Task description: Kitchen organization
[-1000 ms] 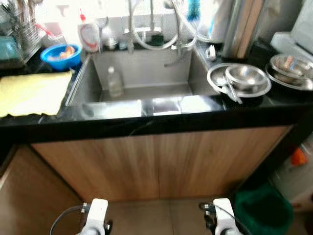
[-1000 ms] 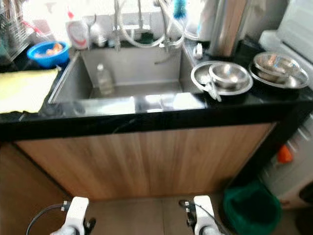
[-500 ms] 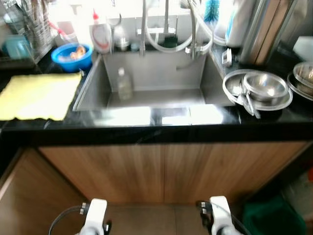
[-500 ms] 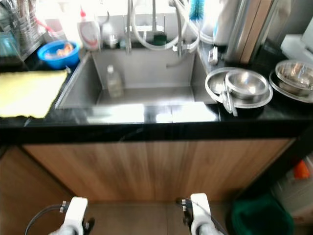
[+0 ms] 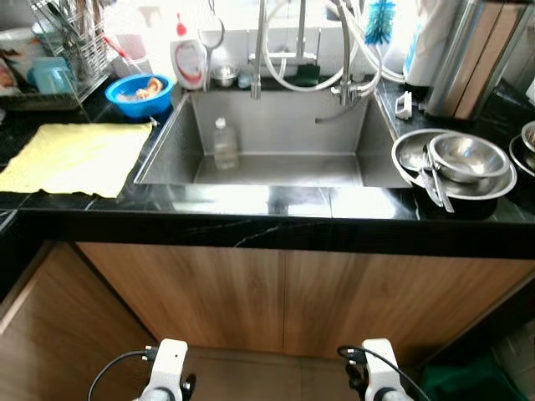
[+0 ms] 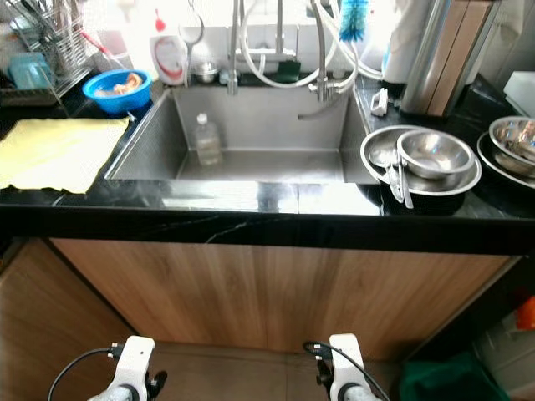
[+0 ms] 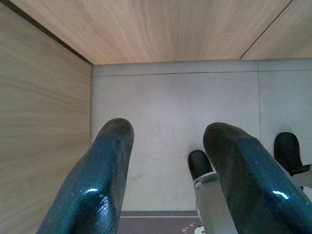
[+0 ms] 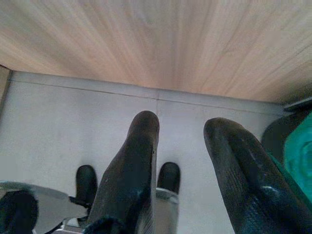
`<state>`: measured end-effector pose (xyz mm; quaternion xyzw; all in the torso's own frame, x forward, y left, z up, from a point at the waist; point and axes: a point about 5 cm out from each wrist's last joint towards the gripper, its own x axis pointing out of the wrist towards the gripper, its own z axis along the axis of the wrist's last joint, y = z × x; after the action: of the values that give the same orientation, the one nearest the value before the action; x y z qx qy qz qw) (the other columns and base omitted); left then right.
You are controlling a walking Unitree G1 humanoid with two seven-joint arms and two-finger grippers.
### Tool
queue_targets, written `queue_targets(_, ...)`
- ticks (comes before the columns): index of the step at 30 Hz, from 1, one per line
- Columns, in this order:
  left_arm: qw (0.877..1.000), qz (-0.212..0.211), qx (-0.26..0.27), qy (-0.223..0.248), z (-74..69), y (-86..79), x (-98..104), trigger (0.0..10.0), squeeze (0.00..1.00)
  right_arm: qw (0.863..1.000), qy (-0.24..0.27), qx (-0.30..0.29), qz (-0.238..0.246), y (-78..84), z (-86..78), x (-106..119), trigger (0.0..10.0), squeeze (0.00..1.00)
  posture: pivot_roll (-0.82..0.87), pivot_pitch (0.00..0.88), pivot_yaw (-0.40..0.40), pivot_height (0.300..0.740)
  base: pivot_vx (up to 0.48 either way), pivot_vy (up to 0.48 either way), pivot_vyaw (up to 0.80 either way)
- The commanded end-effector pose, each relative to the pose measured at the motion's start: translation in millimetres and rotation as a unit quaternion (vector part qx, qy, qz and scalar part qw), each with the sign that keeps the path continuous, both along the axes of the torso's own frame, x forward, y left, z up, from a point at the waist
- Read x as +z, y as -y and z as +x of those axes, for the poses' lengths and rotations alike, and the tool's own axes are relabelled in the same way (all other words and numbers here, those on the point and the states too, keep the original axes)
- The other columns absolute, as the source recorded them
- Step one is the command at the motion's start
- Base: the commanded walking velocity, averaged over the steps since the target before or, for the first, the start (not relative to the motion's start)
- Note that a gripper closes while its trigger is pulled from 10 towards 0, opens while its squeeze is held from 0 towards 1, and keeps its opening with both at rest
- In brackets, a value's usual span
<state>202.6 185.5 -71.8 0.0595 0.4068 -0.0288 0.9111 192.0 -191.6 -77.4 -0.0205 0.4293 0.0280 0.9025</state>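
- The robot stands facing a black worktop [image 5: 276, 230] with a steel sink [image 5: 284, 159] sunk into the middle and wooden cabinet doors [image 5: 284, 301] below
- A small clear plastic bottle [image 5: 224, 144] stands upright inside the sink, near its left wall
- At the back of the sink rise the tap pipes with looping hoses [image 5: 334, 67]; a blue bottle brush [image 5: 380, 18] hangs just beside them
- A white dish-soap bottle [image 5: 190, 60] with a red cap stands at the sink's back left corner, next to a blue bowl [image 5: 140, 93] with something orange in it
- A yellow cloth [image 5: 71, 157] lies flat on the worktop to the left of the sink, and a wire dish rack [image 5: 63, 50] sits behind it
- To the right of the sink, a steel bowl [image 5: 468, 156] rests in a wider steel dish [image 5: 410, 154], with a spoon-like utensil [image 5: 435, 184] laid across the rim
- More steel bowls [image 6: 512, 142] sit farther right, at the worktop's end
- A tall steel canister [image 5: 468, 50] stands behind the stacked bowls
- Both arms hang low in front of the cabinet; the left claw [image 7: 168, 170] points down at the grey floor [image 7: 165, 107], fingers apart and holding nothing
- The right claw [image 8: 183, 161] likewise hangs over the floor with fingers apart and nothing between them, a green bin [image 8: 300, 161] just beside it
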Motion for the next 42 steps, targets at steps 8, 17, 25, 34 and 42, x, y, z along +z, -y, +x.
queue_targets(8,0.997,0.024,-0.016,0.075,9.4,-20.9,14.3,10.0,0.00,0.999,0.043,0.023,-0.024,-1.1,6.6,5.5,10.0,0.00,-0.10,0.000,0.055,0.740,0.000,0.000,0.00)
queue_targets(17,0.985,0.032,0.016,0.168,14.6,-44.3,33.6,10.0,0.00,0.996,0.075,0.027,-0.034,0.5,12.1,10.8,10.0,0.00,-0.12,0.000,0.054,0.740,0.000,0.000,0.00)
queue_targets(25,0.972,0.026,0.006,0.235,8.8,-39.2,42.9,10.0,0.00,0.995,0.088,-0.002,-0.055,5.3,9.8,11.1,10.0,0.00,-0.12,0.000,0.046,0.740,0.000,0.000,0.00)
queue_targets(34,0.963,0.022,-0.001,0.267,8.3,-35.0,50.2,10.0,0.00,0.955,0.290,-0.010,-0.065,26.7,39.4,60.6,10.0,0.00,-0.13,0.000,0.051,0.740,0.000,0.000,0.00)
queue_targets(42,0.955,0.020,0.004,0.296,9.0,-29.7,58.4,10.0,0.00,0.949,0.307,-0.010,-0.073,27.5,40.8,67.5,10.0,0.00,-0.12,0.000,0.044,0.740,0.000,0.000,0.00)
